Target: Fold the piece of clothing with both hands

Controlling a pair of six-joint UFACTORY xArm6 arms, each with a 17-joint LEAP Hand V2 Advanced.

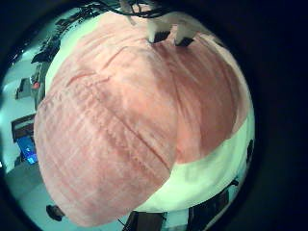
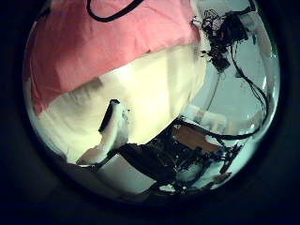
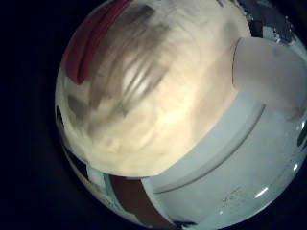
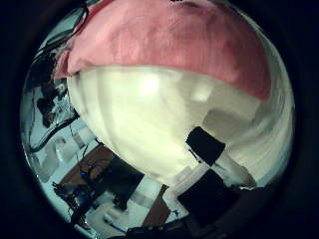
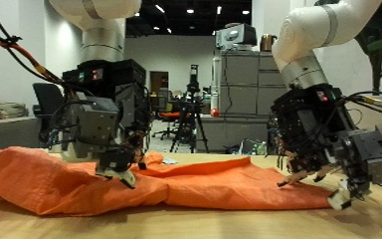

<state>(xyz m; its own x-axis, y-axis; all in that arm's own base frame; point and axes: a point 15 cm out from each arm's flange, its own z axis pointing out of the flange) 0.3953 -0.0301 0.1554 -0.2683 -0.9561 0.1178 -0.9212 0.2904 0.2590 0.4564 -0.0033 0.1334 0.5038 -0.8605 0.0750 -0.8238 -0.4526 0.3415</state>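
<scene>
The left hand hangs from its arm with fingers curled down, open over the orange garment, a soft, rumpled cloth spread over the pale table. The right hand tilts beside the cloth's far edge, fingers loosely extended, gripping nothing.

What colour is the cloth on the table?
Orange, the cloth shows best in the outside view.
</scene>
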